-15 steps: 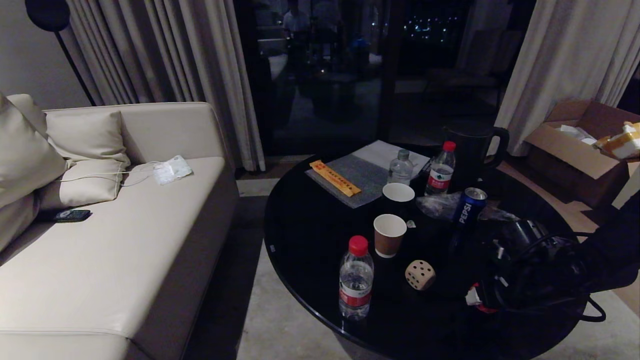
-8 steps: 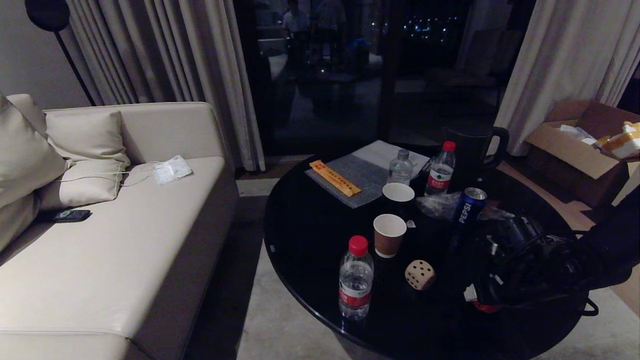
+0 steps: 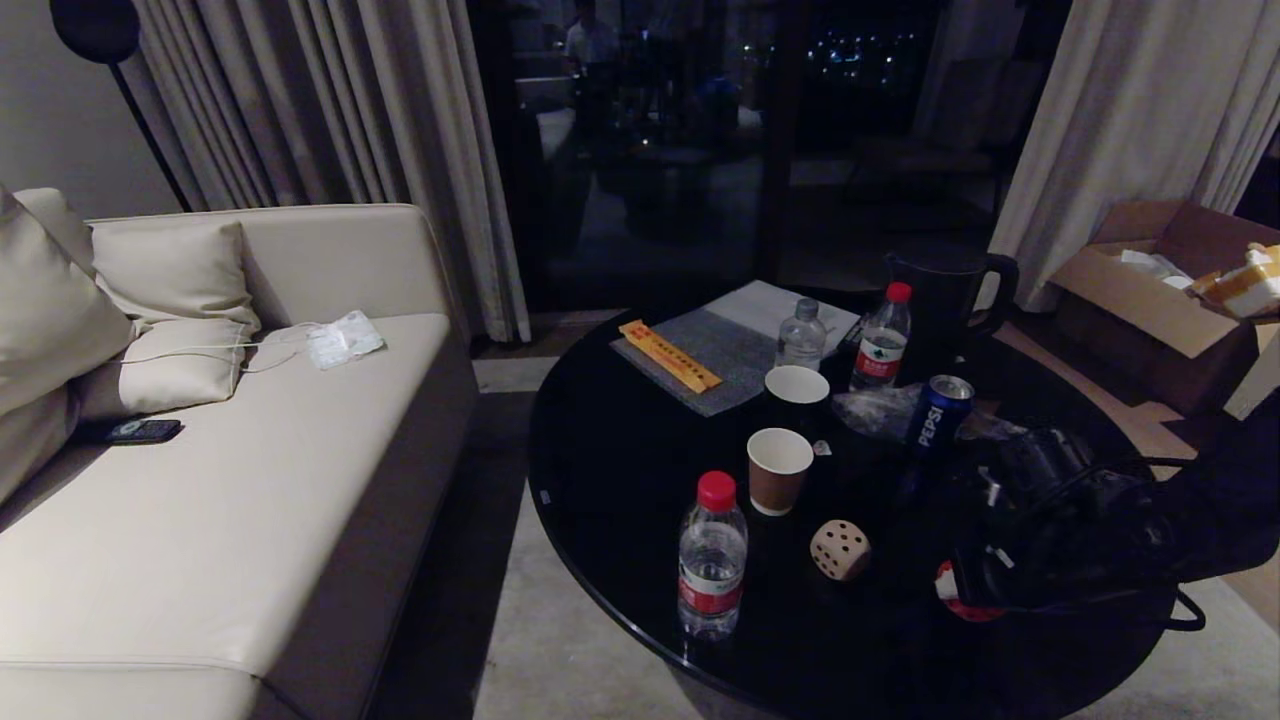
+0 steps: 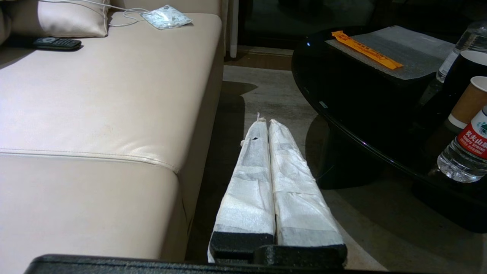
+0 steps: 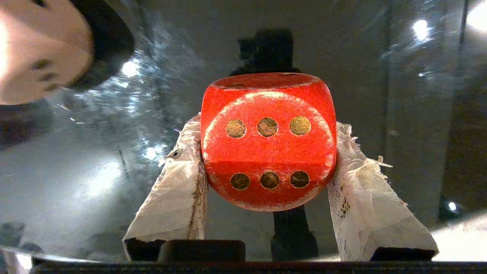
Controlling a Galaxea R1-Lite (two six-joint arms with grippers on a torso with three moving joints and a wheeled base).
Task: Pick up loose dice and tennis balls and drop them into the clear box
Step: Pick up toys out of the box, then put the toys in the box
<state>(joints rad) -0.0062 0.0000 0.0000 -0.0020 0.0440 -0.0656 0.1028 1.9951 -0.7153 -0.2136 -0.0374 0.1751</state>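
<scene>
My right gripper (image 5: 267, 146) is shut on a red die (image 5: 268, 140), with its white-wrapped fingers (image 5: 182, 182) pressed against the die's two sides. In the head view the arm lies low over the right side of the black round table (image 3: 620, 470), and only a sliver of the red die (image 3: 953, 592) shows under it. A beige die (image 3: 840, 549) sits on the table just left of that gripper, and shows as the beige die (image 5: 38, 57) at the edge of the right wrist view. My left gripper (image 4: 265, 122) is shut and empty, parked over the floor between sofa and table. The clear box and the tennis balls are out of view.
On the table stand a water bottle (image 3: 711, 560), two paper cups (image 3: 779, 468), a Pepsi can (image 3: 940, 410), more bottles (image 3: 880, 345) and a black jug (image 3: 950, 300). A beige sofa (image 3: 250, 480) is on the left and a cardboard box (image 3: 1160, 290) at the far right.
The right gripper's fingers have come together on the red die. More of the die's red shows under the arm now. The beige die and the left arm have not moved.
</scene>
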